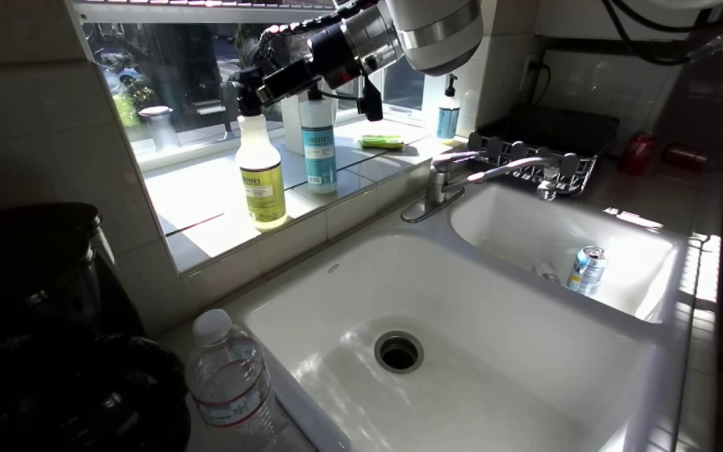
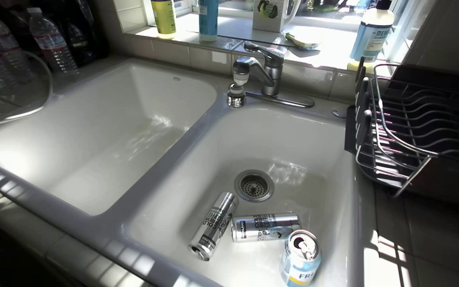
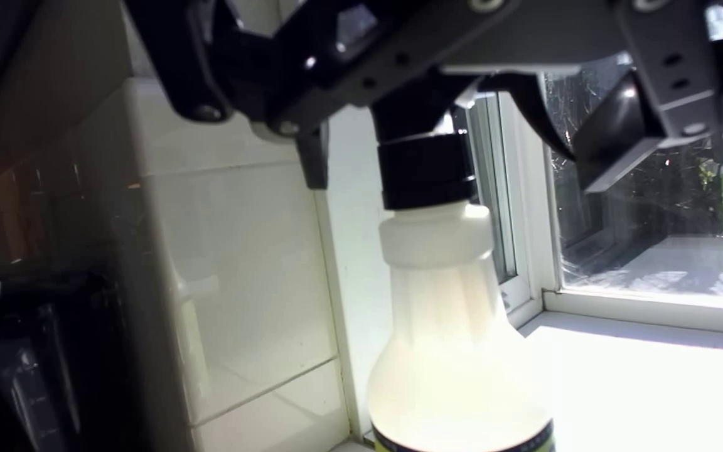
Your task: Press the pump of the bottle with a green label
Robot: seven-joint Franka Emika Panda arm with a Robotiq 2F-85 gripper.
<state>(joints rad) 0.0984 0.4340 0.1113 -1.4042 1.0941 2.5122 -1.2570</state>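
Observation:
The spray bottle with a yellow-green label stands upright on the window sill in an exterior view (image 1: 264, 194). Its lower part shows at the top of an exterior view (image 2: 165, 18). In the wrist view, its pale body (image 3: 455, 370) and black collar fill the middle, and a curved black trigger (image 3: 534, 110) juts right from its head. My gripper (image 3: 462, 160) is open, with one finger left of the head and one right of the trigger. The gripper (image 1: 250, 94) is at the bottle's top in an exterior view, where it hides the head. I cannot tell whether a finger touches the trigger.
A blue-label bottle (image 1: 319, 154) stands close beside it on the sill. A blue pump bottle (image 1: 447, 116), a green packet (image 1: 381, 142) and a mug (image 2: 269, 16) are farther along. The faucet (image 1: 438, 179), double sink (image 1: 512, 314), water bottle (image 1: 230, 383) and black appliance (image 1: 35, 314) are below.

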